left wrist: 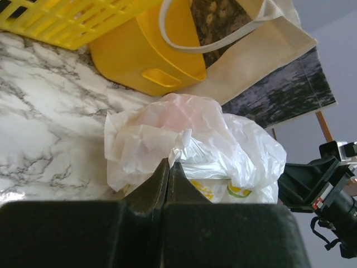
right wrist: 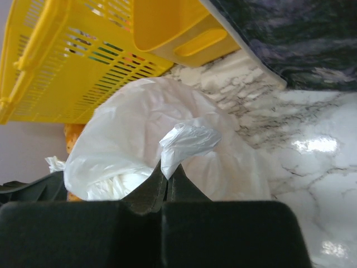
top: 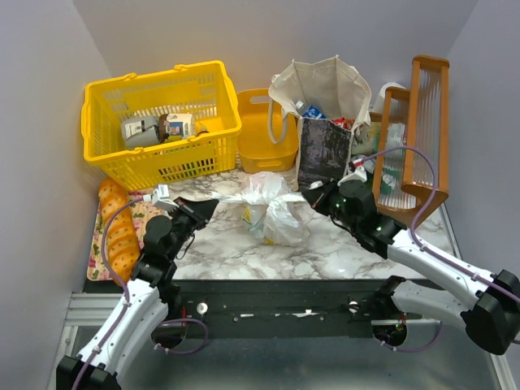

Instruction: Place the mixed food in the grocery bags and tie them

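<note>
Top external | plastic bag (top: pixel 272 213) crumpled, translucent white, yellow-green prints | top bunched

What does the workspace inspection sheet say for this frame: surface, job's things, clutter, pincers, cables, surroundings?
Surface: white-grey marble tabletop, no spills seen.
Job's things: thin translucent white plastic bag bunched at centre; beige canvas tote upright behind it, open, groceries inside.
Clutter: yellow plastic basket holding cartons; small yellow bin; golden-brown bread loaves at left; wooden slatted rack at right.
Grippers: left pincer shut on one flap of the plastic bag; right pincer shut on another flap.
Cables: purple cables loop along both arms, clear of the bag.
Surroundings: plain grey walls; nothing else seen.
</note>
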Controlling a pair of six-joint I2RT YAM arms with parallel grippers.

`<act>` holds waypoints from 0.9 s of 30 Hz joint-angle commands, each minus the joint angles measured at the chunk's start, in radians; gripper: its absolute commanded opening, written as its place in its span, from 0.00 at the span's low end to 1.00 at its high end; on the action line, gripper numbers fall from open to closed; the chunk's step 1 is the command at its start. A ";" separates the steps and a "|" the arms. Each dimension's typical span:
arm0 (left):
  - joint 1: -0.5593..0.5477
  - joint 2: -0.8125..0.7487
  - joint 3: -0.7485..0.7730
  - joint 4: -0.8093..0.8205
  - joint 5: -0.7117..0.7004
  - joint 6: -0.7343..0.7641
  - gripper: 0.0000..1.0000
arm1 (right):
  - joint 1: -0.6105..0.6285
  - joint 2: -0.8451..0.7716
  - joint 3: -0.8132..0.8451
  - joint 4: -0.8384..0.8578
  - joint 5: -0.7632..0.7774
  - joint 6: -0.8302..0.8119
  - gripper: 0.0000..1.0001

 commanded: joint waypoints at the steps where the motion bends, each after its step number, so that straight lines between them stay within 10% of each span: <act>1: 0.189 -0.051 -0.056 -0.138 -0.131 0.031 0.00 | -0.147 -0.078 -0.108 -0.061 0.082 -0.045 0.00; 27: 0.380 -0.100 -0.075 -0.243 0.013 0.096 0.00 | -0.232 -0.195 -0.228 -0.115 0.075 -0.049 0.00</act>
